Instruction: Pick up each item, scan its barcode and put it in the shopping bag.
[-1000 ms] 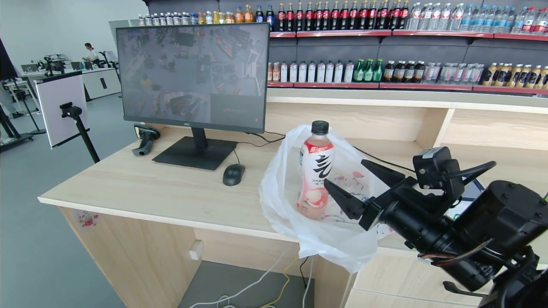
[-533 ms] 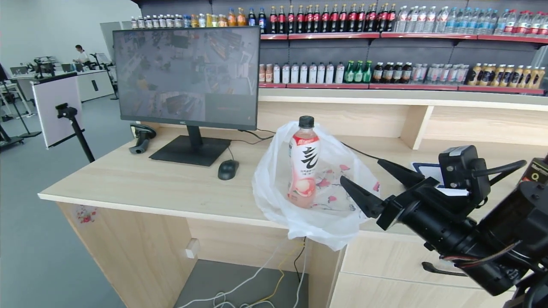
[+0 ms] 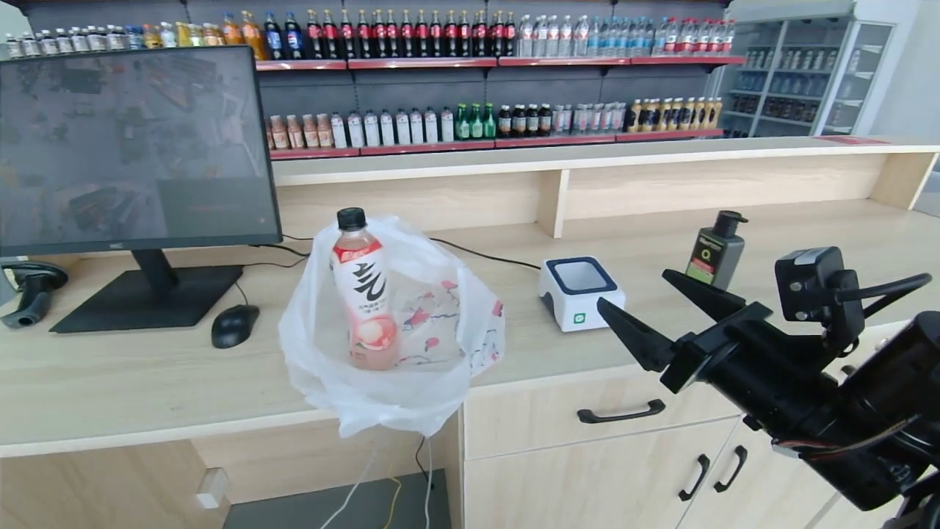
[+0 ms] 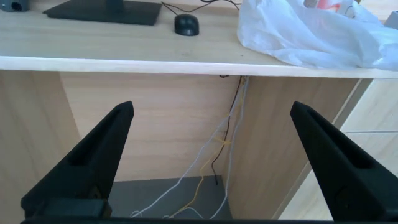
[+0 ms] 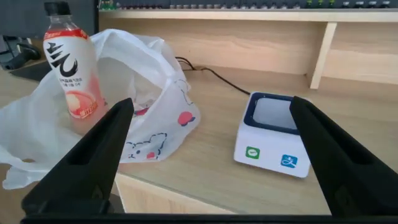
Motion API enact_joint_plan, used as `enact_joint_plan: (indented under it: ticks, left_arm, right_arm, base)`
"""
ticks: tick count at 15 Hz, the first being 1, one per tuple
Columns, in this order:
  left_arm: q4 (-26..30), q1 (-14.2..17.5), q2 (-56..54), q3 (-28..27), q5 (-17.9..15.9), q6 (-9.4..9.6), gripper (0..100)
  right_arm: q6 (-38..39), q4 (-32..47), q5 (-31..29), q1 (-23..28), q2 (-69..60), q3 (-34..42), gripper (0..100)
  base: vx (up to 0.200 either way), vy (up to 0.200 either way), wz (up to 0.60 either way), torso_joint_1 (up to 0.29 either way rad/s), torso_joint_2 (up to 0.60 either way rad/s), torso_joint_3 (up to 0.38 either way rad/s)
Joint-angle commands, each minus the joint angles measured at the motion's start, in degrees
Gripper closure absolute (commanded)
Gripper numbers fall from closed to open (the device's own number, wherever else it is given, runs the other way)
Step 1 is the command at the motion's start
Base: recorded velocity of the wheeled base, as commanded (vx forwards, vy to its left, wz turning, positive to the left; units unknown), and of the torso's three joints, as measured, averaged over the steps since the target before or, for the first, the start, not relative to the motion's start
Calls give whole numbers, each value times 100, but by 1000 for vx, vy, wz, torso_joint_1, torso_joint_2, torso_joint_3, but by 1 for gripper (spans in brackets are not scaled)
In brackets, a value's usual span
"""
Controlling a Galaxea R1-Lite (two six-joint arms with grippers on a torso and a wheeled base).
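A: Right gripper (image 3: pixel 631 288), what state is it in?
B: Released. Its black jaws are spread wide with nothing between them. It hangs in the air off the front edge of the pale wooden tabletop (image 3: pixel 147 382), at about 4 o'clock from the white box scanner with a dark-framed window (image 3: pixel 580 294).
A: And the left gripper (image 4: pixel 211 107)?
B: Also spread apart and empty. It sits at about the height of the tabletop edge, facing the wooden front panel where thin cables (image 4: pixel 225 140) hang down.
A: Where is the drink?
B: The pink plastic drink bottle with a black cap (image 3: pixel 365 294) stands upright inside the thin white plastic shopping bag (image 3: pixel 308 345), whose walls rise around its lower half. The bag sits at the front edge of the tabletop, with a fold drooping over it.
A: And the scanner from there?
B: At 3 o'clock of the bag, near but apart, window facing up. A dark grey pump-top bottle (image 3: pixel 716 253) stands at 2 o'clock of the scanner, well apart from the bag.
A: The other side?
B: A black computer mouse (image 3: pixel 235 325) lies at 9 o'clock of the bag. The black flat monitor (image 3: pixel 132 147) stands at 10 o'clock. A black handheld scanner (image 3: pixel 29 290) rests at the far 9 o'clock end.
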State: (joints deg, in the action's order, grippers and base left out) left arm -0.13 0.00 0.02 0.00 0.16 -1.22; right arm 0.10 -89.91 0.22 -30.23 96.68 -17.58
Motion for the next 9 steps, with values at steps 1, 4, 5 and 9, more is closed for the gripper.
enact_joint_plan:
  ticks: [1, 4, 5, 9]
  left_arm:
    - [-4, 0, 6, 0, 2, -1, 0]
    - [-4, 9, 6, 0, 2, -1, 0]
    - [-4, 9, 6, 0, 2, -1, 0]
    - [-4, 9, 6, 0, 2, -1, 0]
  right_arm:
    - [-10, -9, 4, -70, 44, -61, 0]
    - [-10, -9, 4, -88, 70, -44, 0]
    - [-10, -9, 4, -79, 70, -53, 0]
    - [-27, -9, 4, -88, 96, -53, 0]
  base:
    - [0, -200, 0, 2, 2, -2]
    - [0, -200, 0, 4, 4, 2]
    - [0, -200, 0, 2, 2, 2]
    - [0, -200, 0, 2, 2, 5]
